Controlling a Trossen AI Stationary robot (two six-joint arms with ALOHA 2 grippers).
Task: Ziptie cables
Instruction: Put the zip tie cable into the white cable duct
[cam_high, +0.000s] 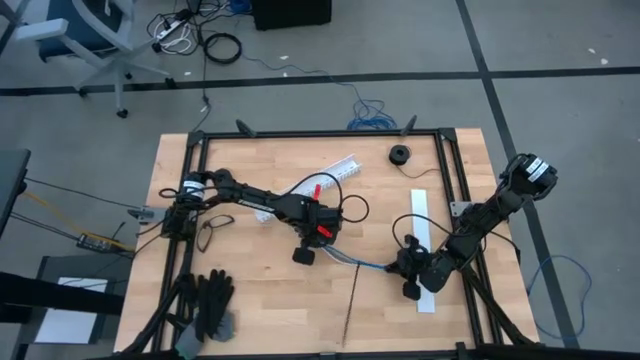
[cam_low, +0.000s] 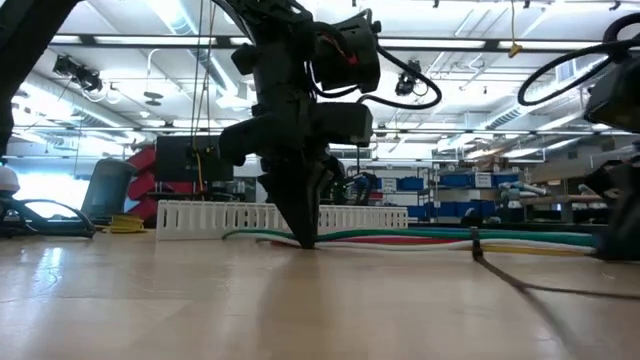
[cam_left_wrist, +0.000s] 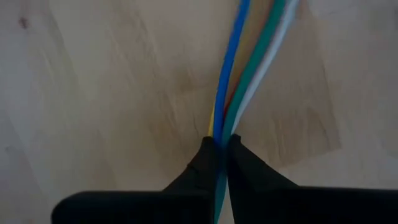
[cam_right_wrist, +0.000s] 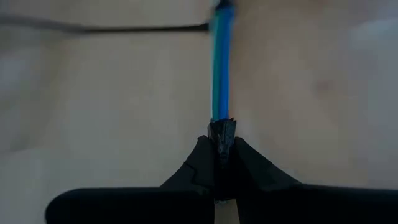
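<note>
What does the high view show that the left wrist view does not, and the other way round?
Only the high view shows the right gripper at the cables' other end, the black zip tie and the white slotted channel. Only the left wrist view shows the separate blue, green and white wires pinched together. Both show the left gripper shut on the cables on the wooden table.

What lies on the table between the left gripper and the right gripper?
The cables run between the left gripper and the right gripper, both shut on them. A thin black zip tie hangs from their middle, seen in the high view.
</note>
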